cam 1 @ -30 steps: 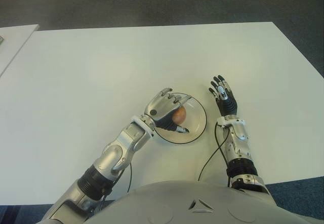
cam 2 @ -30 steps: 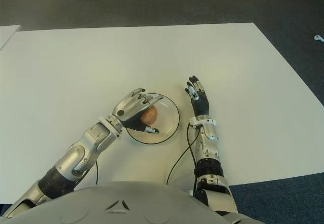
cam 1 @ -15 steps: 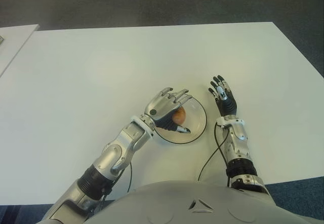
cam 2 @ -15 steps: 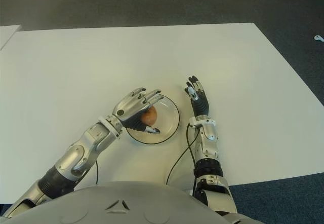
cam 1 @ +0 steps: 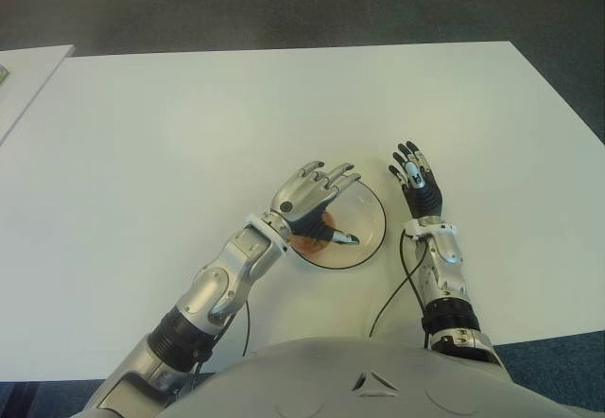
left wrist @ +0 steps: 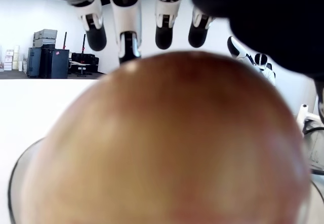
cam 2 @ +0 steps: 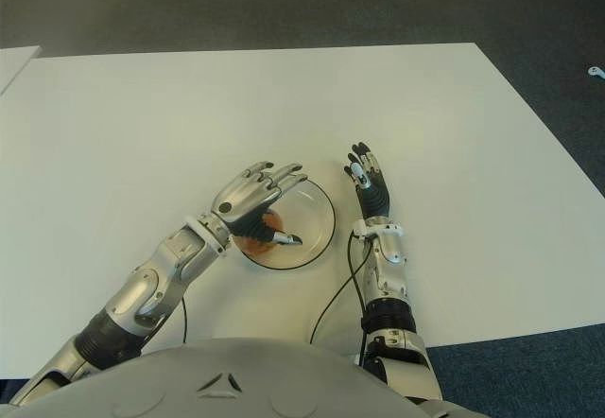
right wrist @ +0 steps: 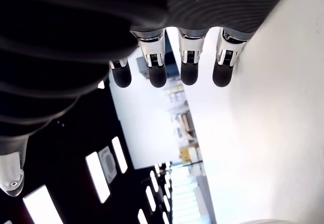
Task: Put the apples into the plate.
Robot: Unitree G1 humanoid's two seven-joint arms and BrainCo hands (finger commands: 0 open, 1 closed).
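Now the left hand (cam 1: 310, 202) hovers over the plate (cam 1: 371, 212), fingers spread out flat and thumb pointing across the plate's near side, gripping nothing. Apple (cam 1: 312, 240) sits in the plate right under the palm, mostly hidden by the hand in the eye views; only a reddish bit shows below the palm next to the thumb. Left wrist view: apple (left wrist: 162, 148) fills most of the picture, close under the hand, with fingertips (left wrist: 126, 45) extended straight above it and clear of it. Plate rim shows at the edge of that view beside the apple. Cannot tell if the palm touches the apple.

Right hand (cam 1: 414, 180) shows just to the right of the plate, fingers straight and pointing away from the robot, holding nothing. Right wrist view shows its fingertips (right wrist: 189, 72) extended in a row over the white table (right wrist: 273, 133). Cannot tell if it touches the table.

Table (cam 1: 189, 134) is white; plate sits between the two hands, nearer the robot's body than the table's middle.
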